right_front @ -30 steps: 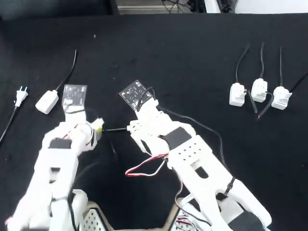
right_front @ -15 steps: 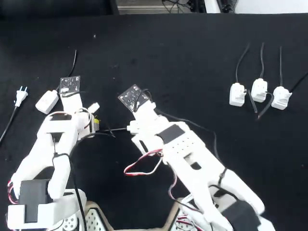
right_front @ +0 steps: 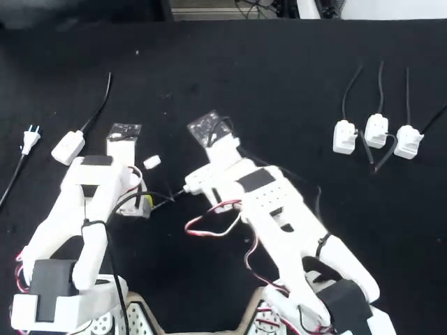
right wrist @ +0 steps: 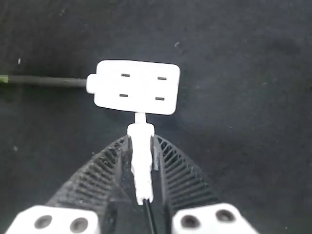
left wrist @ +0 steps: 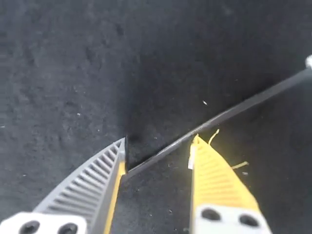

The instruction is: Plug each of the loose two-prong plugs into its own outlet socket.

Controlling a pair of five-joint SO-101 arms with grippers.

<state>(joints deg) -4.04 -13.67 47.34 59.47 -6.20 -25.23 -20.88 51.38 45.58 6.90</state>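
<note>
In the right wrist view my right gripper (right wrist: 141, 139) is shut on a white two-prong plug (right wrist: 141, 163). Its tip points at the side of a white outlet socket (right wrist: 134, 87) lying slots-up, very close to it. From above, that socket (right_front: 188, 187) peeks out beside the right arm. Its black cable (left wrist: 229, 113) runs between the fingers of my open left gripper (left wrist: 158, 146), which straddles the cable low over the cloth. From above the left gripper (right_front: 141, 204) sits left of the socket. Another loose plug (right_front: 29, 138) lies at the far left, near a second white socket (right_front: 68, 146).
Three white socket blocks (right_front: 376, 130) with black cables lie in a row at the back right. The whole table is covered with black cloth (right_front: 265, 77). Red and white wires (right_front: 209, 227) hang from the right arm near the middle.
The left arm drew in toward me and its gripper came down over the socket's cable. The right arm's wrist shifted slightly right, the plug still in its gripper.
</note>
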